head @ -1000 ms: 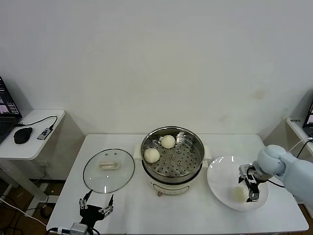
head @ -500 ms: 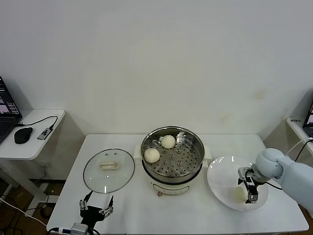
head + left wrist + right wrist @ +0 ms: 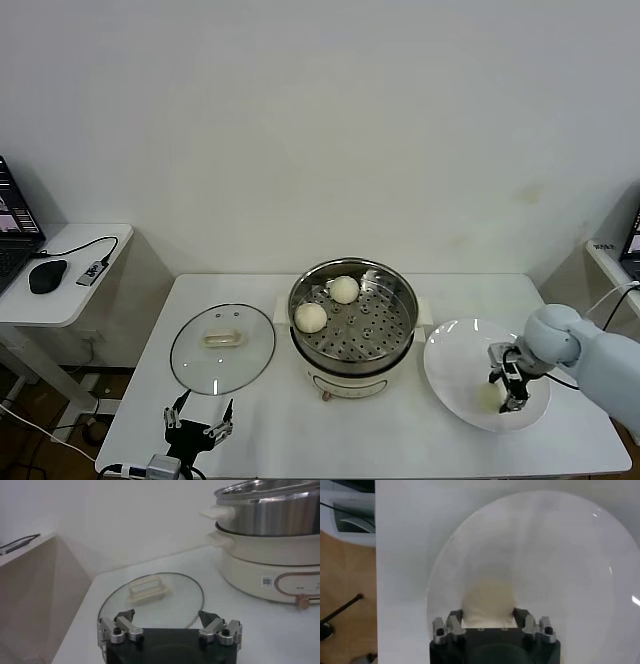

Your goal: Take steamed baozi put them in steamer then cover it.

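Near edge of table (image 3: 400, 440), left of the steamer (image 3: 352, 320): left gripper (image 3: 197, 425) parked, fingers apart, just short of the cover (image 3: 222, 346) lying flat. Right of the steamer: right gripper (image 3: 512, 385) down on the white plate (image 3: 450, 365), fingers straddling one baozi (image 3: 489, 602), grip not confirmed. Inside the steamer: two more baozi (image 3: 310, 317).

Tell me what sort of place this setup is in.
Probably a lab or office room rigged as a test kitchen, not a home kitchen. A steamer and white plate sit on a plain white table against a bare wall, with a laptop and mouse on a side desk.
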